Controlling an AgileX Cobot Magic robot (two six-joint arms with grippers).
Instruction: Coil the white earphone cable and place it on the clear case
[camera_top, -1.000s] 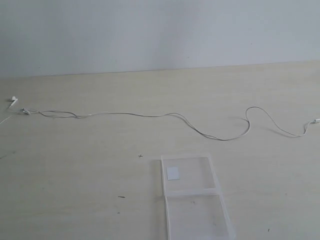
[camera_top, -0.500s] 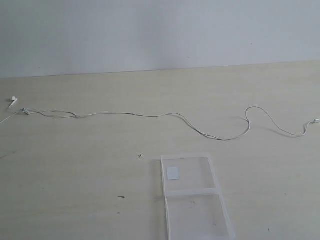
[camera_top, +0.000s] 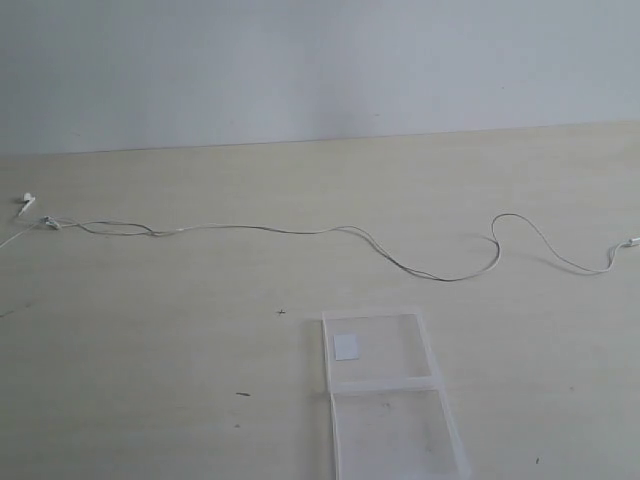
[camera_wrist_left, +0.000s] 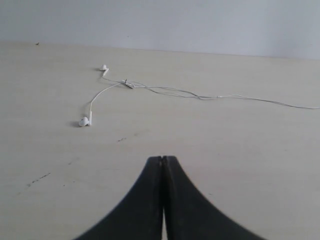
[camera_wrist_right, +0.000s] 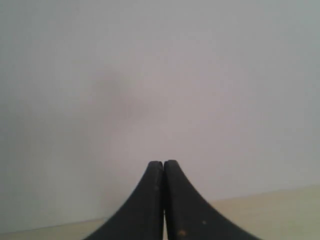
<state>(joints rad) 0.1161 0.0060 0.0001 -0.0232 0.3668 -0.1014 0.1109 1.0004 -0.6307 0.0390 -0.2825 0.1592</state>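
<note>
The white earphone cable (camera_top: 300, 231) lies stretched across the table from an earbud (camera_top: 27, 203) at the left to the plug end (camera_top: 632, 241) at the right edge. The clear case (camera_top: 385, 390) lies open and flat near the front, its sticker (camera_top: 346, 346) on the far panel. Neither gripper shows in the exterior view. In the left wrist view my left gripper (camera_wrist_left: 163, 159) is shut and empty, short of the two earbuds (camera_wrist_left: 84, 121) and the cable (camera_wrist_left: 165, 90). My right gripper (camera_wrist_right: 163, 163) is shut, empty, facing the wall.
The pale wooden table (camera_top: 150, 330) ends at a grey wall (camera_top: 320, 60) behind. A few small dark specks (camera_top: 243, 394) mark the tabletop. The cable loops into a bend (camera_top: 495, 240) at the right.
</note>
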